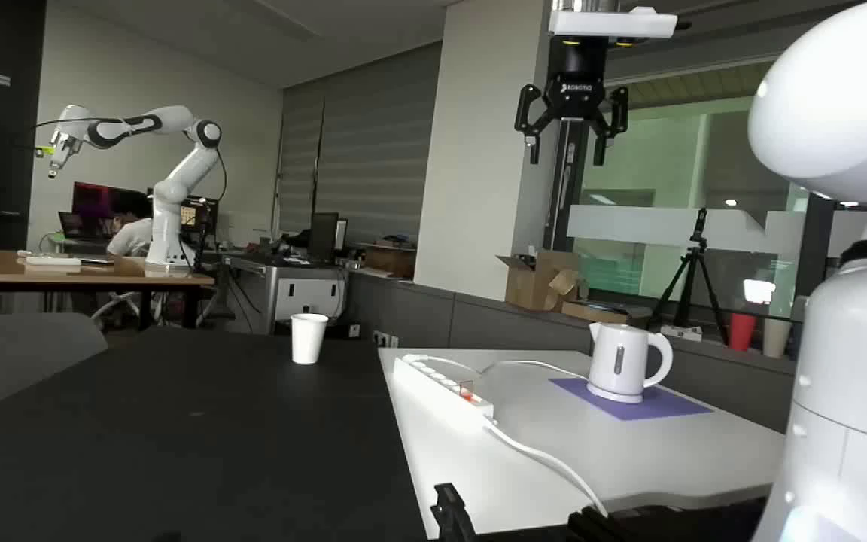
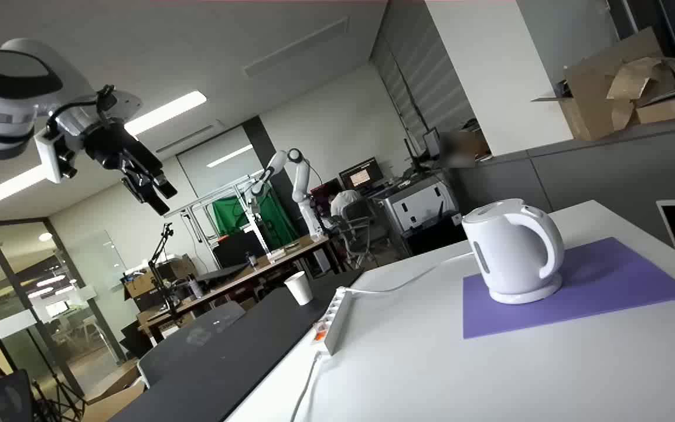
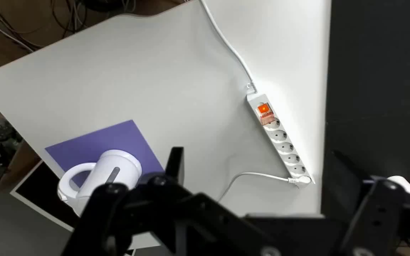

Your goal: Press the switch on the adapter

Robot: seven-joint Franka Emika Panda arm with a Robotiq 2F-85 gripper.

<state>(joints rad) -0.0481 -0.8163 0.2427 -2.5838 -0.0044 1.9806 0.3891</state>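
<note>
The adapter, a long narrow white power strip, lies on the white table in both exterior views (image 1: 433,376) (image 2: 334,319) and the wrist view (image 3: 282,141). Its red-orange switch shows in both exterior views (image 1: 466,395) (image 2: 320,336). In the wrist view the switch (image 3: 263,108) looks bright, with a pinkish clear flap beside it, at the end where a cord leaves. My gripper is high above the table in both exterior views (image 1: 567,154) (image 2: 163,198). In the wrist view its fingers (image 3: 258,156) are wide apart with nothing between them, and it touches nothing.
A white kettle (image 1: 618,357) (image 3: 110,174) stands on a purple mat (image 2: 619,281). A white paper cup (image 1: 308,339) stands on the adjoining black table (image 1: 177,436). White cords run from both ends of the strip, one from a plug (image 3: 303,180). The table seam runs close beside the strip.
</note>
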